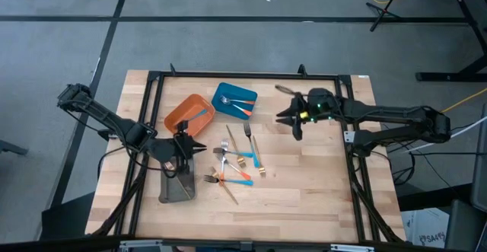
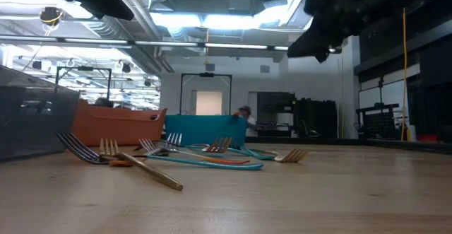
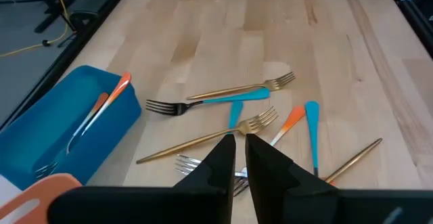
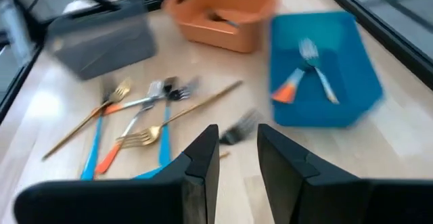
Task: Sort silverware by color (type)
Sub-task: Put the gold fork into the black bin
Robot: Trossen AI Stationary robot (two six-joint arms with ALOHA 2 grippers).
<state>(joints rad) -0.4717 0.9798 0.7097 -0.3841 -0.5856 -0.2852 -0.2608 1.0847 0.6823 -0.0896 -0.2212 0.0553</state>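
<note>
The silverware [image 1: 236, 166] is lying scattered mid-table, forks with blue, orange and gold handles crossing one another. Just beside the left gripper [image 1: 189, 148], whose fingers are nearly pressed together with nothing between them, the grey tray [image 1: 176, 183] is sitting below it and the orange tray [image 1: 187, 113] above. The blue tray [image 1: 234, 100], already holding orange-handled pieces, is lying between the orange tray and the right gripper [image 1: 294, 122], which is hovering with a narrow empty gap, well apart from the pile.
</note>
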